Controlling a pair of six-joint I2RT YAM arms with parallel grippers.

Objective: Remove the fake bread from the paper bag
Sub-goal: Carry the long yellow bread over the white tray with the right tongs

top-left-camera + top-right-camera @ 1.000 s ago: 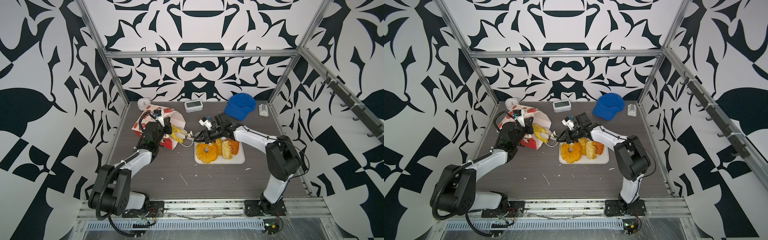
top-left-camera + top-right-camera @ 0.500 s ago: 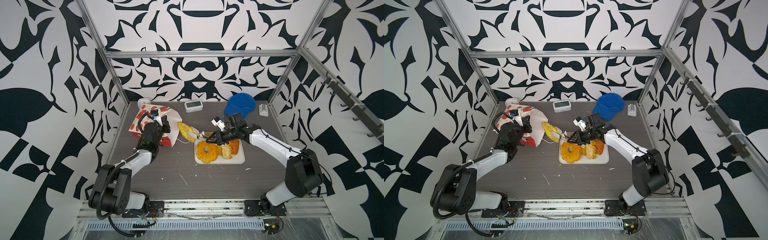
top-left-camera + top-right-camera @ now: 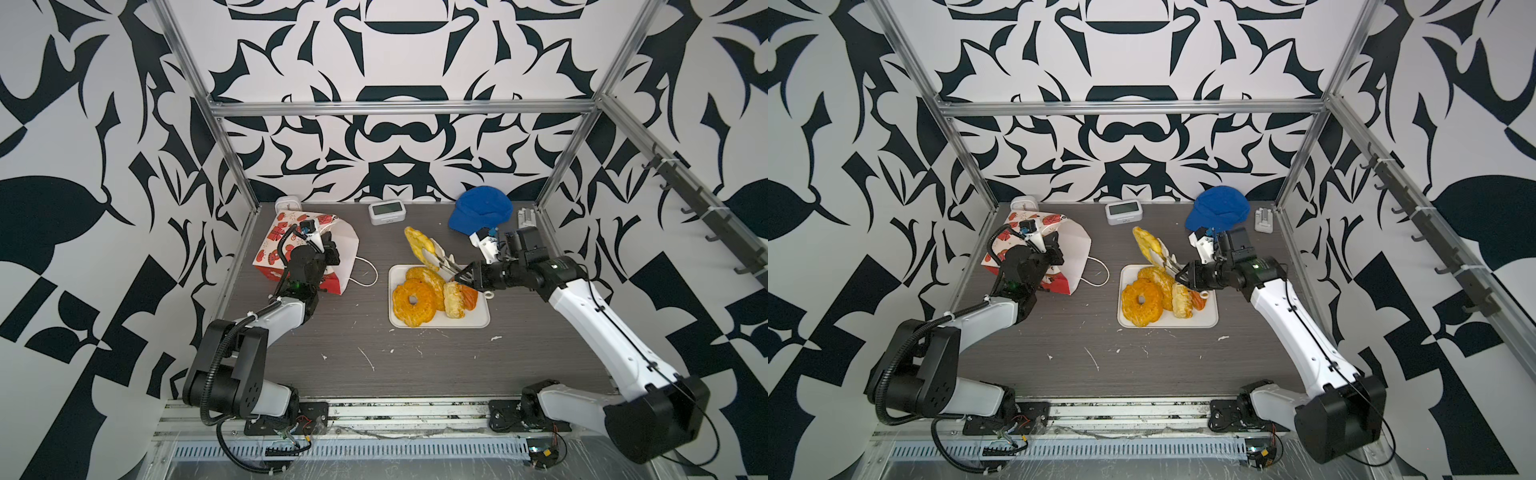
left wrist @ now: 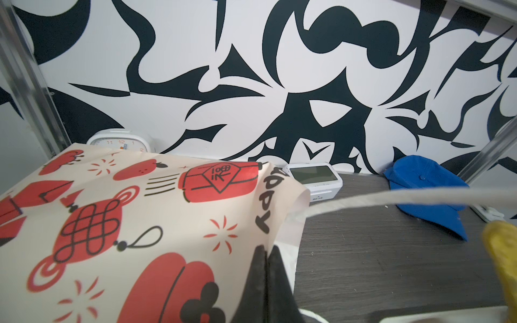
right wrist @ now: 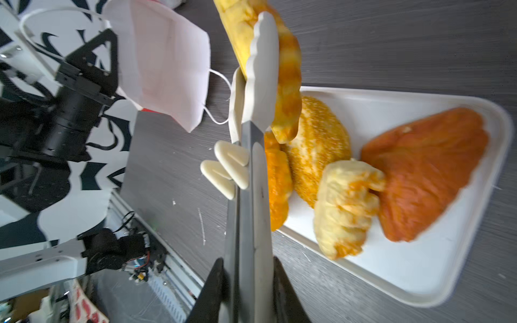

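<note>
The red-and-white paper bag lies on its side at the back left, white mouth facing right. My left gripper is shut on the bag's top edge. Further right, my right gripper is shut on metal tongs. The tongs pinch a yellow fake bread in the air over the far edge of the white tray. On the tray lie a ring, an oval loaf, a croissant and an orange wedge.
A blue cap sits at the back right beside a small white device. A digital clock stands at the back middle and a white alarm clock behind the bag. The bag's cord handle trails on the table.
My right gripper has drawn the tongs and the yellow bread out of the bag's mouth and to the right, over the tray's far edge. The left gripper keeps its hold on the bag.
</note>
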